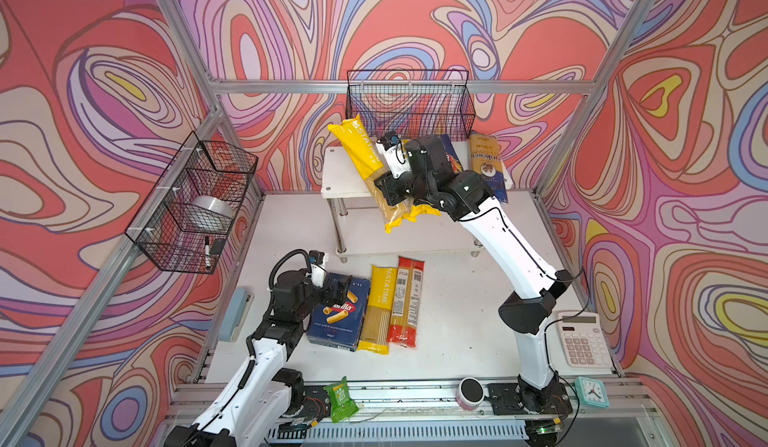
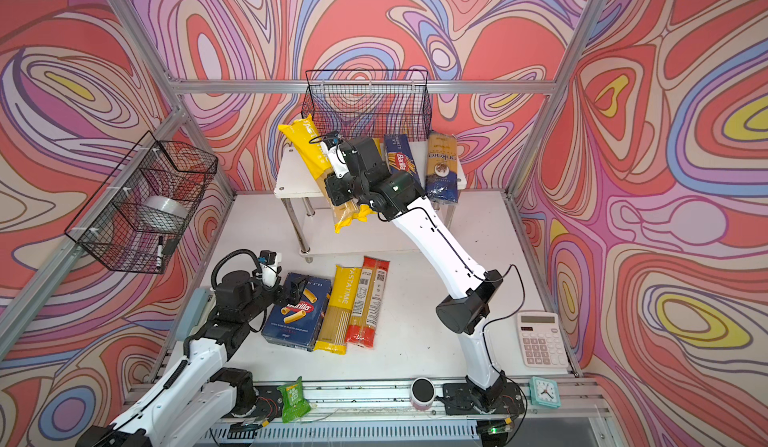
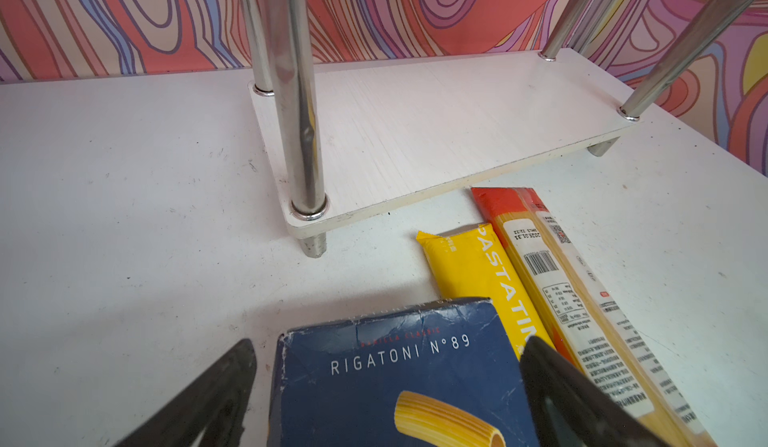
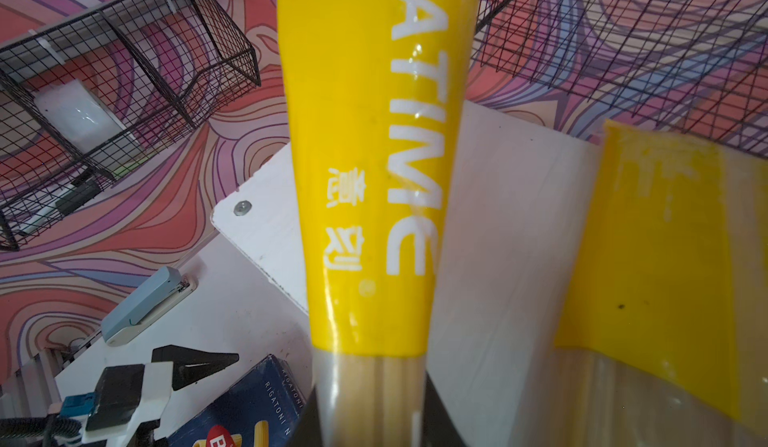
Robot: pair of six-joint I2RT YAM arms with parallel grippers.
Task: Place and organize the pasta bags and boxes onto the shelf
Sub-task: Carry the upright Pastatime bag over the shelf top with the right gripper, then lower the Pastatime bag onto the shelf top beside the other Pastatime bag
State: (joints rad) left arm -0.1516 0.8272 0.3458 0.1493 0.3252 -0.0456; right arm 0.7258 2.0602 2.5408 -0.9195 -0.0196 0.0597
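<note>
Overhanging shelf (image 1: 340, 175) edge: clamped yellow bag (image 1: 359, 150)

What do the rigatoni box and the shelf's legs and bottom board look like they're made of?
Rigatoni box: matte dark blue cardboard; whitish creases and worn edges show. Shelf legs: polished metal, likely chromed; mirror-like reflections. Bottom board: white, faintly grained, probably laminated wood.

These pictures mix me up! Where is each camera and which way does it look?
Top views: high, looking down at the shelf, left arm, right arm.
Left wrist: low over the table, facing the shelf's bottom tier; open left gripper straddles the rigatoni box.
Right wrist: at the shelf's front, facing its top; right gripper shut on a yellow-ended bag.
Shared: both wrist views show the rigatoni box.
</note>
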